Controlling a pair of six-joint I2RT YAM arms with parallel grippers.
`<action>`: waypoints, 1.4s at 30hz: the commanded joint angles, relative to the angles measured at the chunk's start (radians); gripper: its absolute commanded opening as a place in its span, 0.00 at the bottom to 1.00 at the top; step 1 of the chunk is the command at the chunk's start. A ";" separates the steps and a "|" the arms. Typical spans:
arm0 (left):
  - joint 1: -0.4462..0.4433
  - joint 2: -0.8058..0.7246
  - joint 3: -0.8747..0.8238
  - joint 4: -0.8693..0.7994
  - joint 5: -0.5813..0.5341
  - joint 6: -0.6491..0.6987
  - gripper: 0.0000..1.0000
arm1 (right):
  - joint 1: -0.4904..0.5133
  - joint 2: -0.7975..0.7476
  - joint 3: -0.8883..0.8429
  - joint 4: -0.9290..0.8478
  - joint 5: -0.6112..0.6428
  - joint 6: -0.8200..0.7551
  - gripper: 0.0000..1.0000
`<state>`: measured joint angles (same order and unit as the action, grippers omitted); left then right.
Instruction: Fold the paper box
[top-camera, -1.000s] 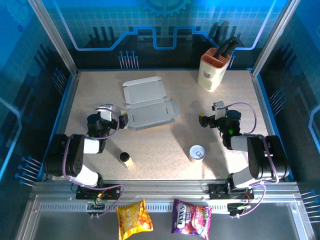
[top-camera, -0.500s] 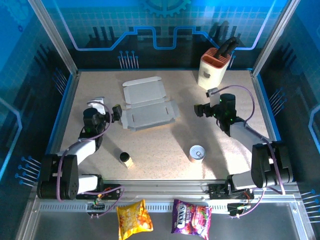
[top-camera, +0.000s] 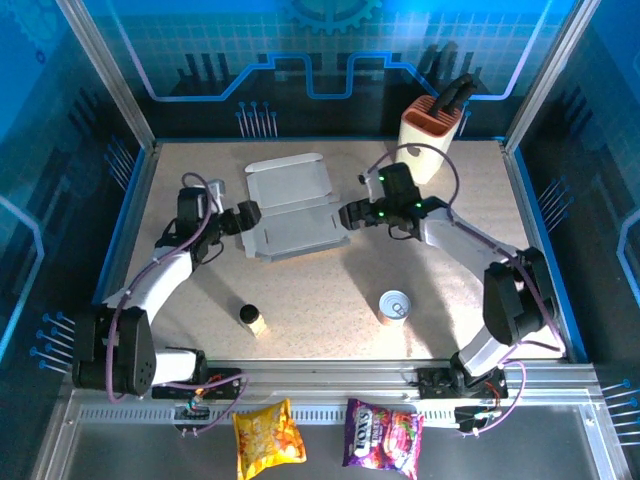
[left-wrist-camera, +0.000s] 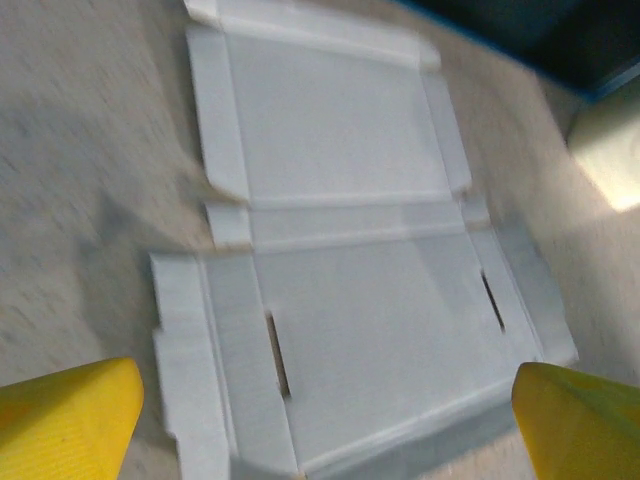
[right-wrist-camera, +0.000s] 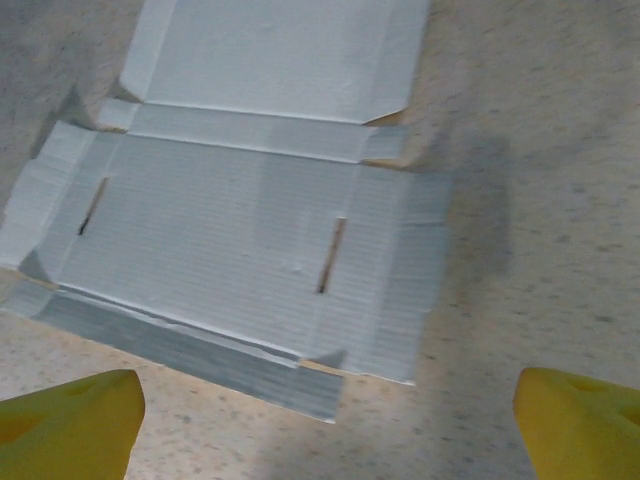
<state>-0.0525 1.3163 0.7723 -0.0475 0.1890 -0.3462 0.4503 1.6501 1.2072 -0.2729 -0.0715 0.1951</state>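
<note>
Upper centre of frame, flat on table (top-camera: 330, 290): paper box (top-camera: 295, 212), unfolded, grey-white inside up, flaps spread. Just beside left edge of box: left pincer (top-camera: 247, 216), jaws wide apart, gripping nothing. Just beside right edge: right pincer (top-camera: 349, 213), likewise spread wide, empty. From both wrist cameras: yellow fingertips (left-wrist-camera: 70, 415) in lower corners, box panels with two slots beyond. Upper right: cream knife block (top-camera: 428, 140). Lower centre: tin can (top-camera: 396, 305). Lower left of centre: small bottle (top-camera: 251, 318). Both well apart from box.
</note>
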 joint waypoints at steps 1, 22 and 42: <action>-0.026 0.019 0.027 -0.165 0.107 -0.037 0.95 | 0.053 0.074 0.087 -0.129 -0.060 0.051 0.95; -0.064 0.099 0.090 -0.189 0.229 -0.105 0.92 | 0.204 0.453 0.373 -0.087 -0.337 0.248 0.90; -0.064 0.062 0.202 -0.340 0.173 -0.004 0.93 | 0.274 0.507 0.344 -0.182 -0.346 0.275 0.85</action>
<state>-0.1097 1.3884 0.9302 -0.3332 0.3569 -0.3935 0.7197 2.2108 1.6070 -0.3500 -0.4267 0.5018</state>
